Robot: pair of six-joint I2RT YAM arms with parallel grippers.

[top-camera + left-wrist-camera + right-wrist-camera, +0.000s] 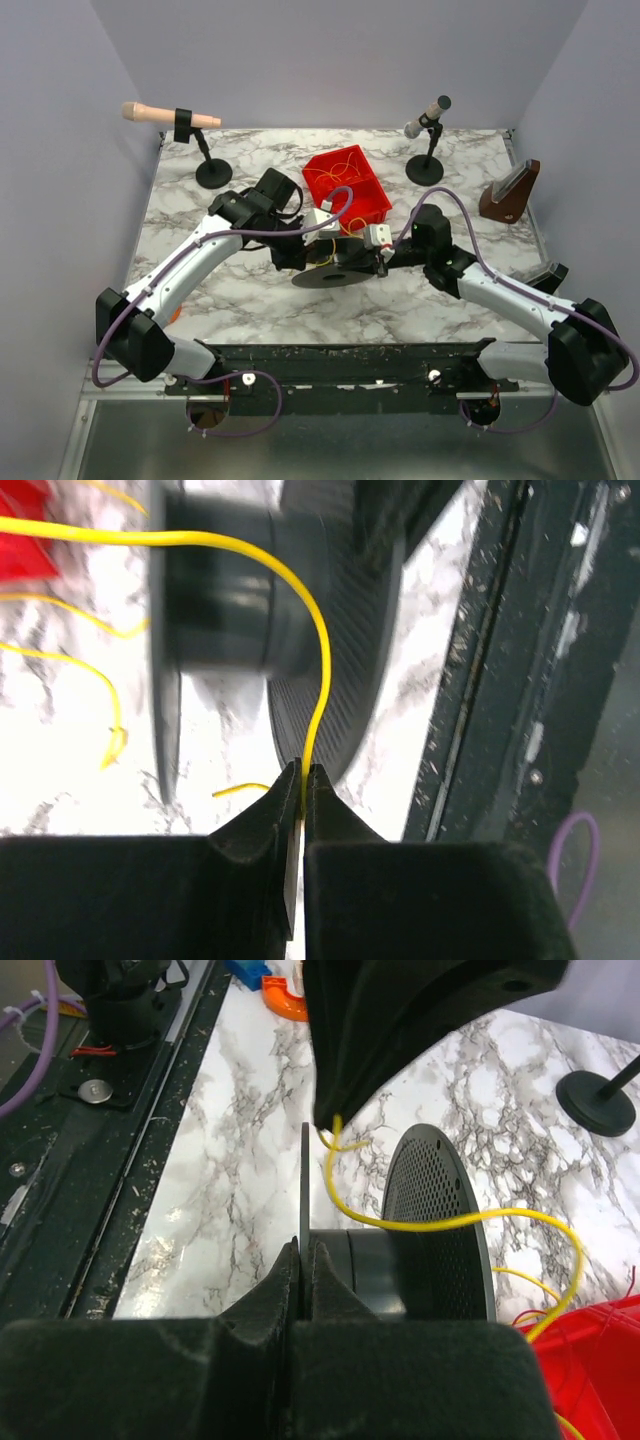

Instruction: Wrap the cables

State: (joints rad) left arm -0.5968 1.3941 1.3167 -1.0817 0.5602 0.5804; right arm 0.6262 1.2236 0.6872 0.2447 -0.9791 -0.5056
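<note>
Running straight out ahead of the left gripper (303, 777), pinched between its near-shut jaws, the yellow cable (322, 670) is being bent over the hub of the spool (225, 590), whose flange is being clamped between the shut jaws of the right gripper (303, 1250).

cable (326, 670) yellow; spool (432, 1190) black, maybe dark grey, perforated flange; bin (365, 200) red; tabletop (260, 300) white marble, grey veins.

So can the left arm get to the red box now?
Probably yes. The red box sits just past the left gripper with the spool in between, but that gripper is shut on a yellow cable and would need to let go first.
</note>
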